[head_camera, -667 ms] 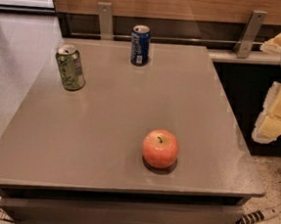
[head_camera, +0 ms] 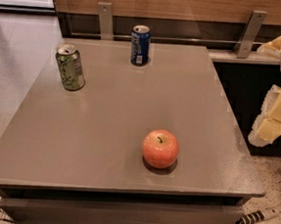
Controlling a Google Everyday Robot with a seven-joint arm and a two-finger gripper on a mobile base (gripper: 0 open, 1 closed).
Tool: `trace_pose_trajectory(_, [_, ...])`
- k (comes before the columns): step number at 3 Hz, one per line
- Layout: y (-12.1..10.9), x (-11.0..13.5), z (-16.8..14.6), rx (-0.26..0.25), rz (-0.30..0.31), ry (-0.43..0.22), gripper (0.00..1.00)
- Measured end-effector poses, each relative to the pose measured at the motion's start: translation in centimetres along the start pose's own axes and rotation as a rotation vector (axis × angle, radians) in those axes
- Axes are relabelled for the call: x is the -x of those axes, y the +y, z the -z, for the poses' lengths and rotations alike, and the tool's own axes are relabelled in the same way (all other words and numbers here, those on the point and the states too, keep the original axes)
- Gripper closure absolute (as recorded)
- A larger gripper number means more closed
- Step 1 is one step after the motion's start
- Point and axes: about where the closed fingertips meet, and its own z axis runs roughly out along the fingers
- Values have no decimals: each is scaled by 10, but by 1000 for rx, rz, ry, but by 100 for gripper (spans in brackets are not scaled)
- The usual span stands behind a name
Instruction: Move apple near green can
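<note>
the gripper (head_camera: 276, 117), a pale yellow and white shape, is hanging off the right edge of the bench (head_camera: 104, 135), about level with that edge's middle and clear of the top; whether it is spread or closed i cannot tell. set against the earlier frame, it is sitting in much the same place, and nothing on the bench is showing any shift. closest to it, the apple (head_camera: 160, 148) is resting upright, stem on top, near the front edge and a little right of its middle, touching nothing. further off, the dark blue can (head_camera: 140, 45) is standing at the back edge, about at its middle. the green can (head_camera: 70, 67) is standing near the left edge towards the back left corner, well apart from the apple and apart from the blue can. both cans are carrying pale markings, but no writing is reading clearly. the grey top is lying bare between the apple and the green can, and bare along the right edge too. two metal brackets (head_camera: 105, 18) are rising behind the back edge, and a power strip (head_camera: 261, 216) is lying on the floor by the front right corner.
</note>
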Motion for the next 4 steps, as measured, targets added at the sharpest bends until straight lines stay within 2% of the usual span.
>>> trace_pose_trajectory(1, [9, -9, -22, 46, -13, -155, 0])
trace_pose_trajectory(2, [22, 0, -44, 99, -15, -344, 0])
trace_pose_trajectory(3, [31, 21, -59, 133, -12, -532, 0])
trace_pose_trajectory(4, [34, 44, -69, 157, -1, -656, 0])
